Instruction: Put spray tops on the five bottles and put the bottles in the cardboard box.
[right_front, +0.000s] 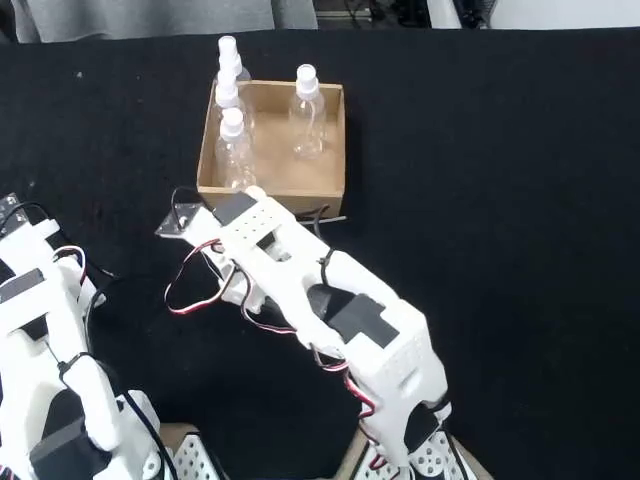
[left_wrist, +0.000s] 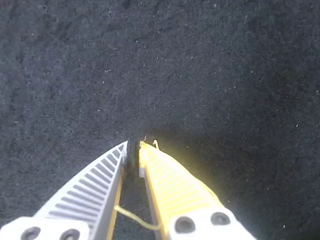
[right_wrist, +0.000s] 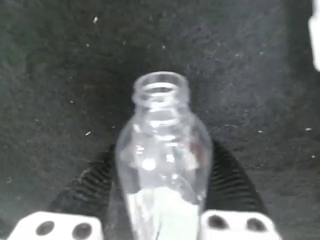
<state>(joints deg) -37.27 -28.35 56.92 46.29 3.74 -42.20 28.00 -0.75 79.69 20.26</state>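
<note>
Right gripper (right_wrist: 160, 167): the two dark ribbed fingers (right_wrist: 90, 180) are closed on the body of a clear plastic bottle (right_wrist: 160, 132), one on each flank. The bottle projects forward past the fingertips. Its threaded neck is open and carries no spray top, and black cloth (right_front: 500, 250) lies beyond it. In the high view the right arm (right_front: 330, 300) reaches across the cloth, and the cardboard box (right_front: 270, 186) stands just ahead of its wrist. Capped bottles (right_front: 306, 115) with white spray tops stand upright there: two along the box wall nearest the gripper's end, and one at the opposite wall. A fourth stands at the far corner, and it cannot be told whether that one is inside the box or behind it. Left gripper (left_wrist: 133, 146): the grey and yellow fingers meet at their tips with nothing between them, pointing at bare cloth. The left arm (right_front: 50, 350) sits well apart from the box.
</note>
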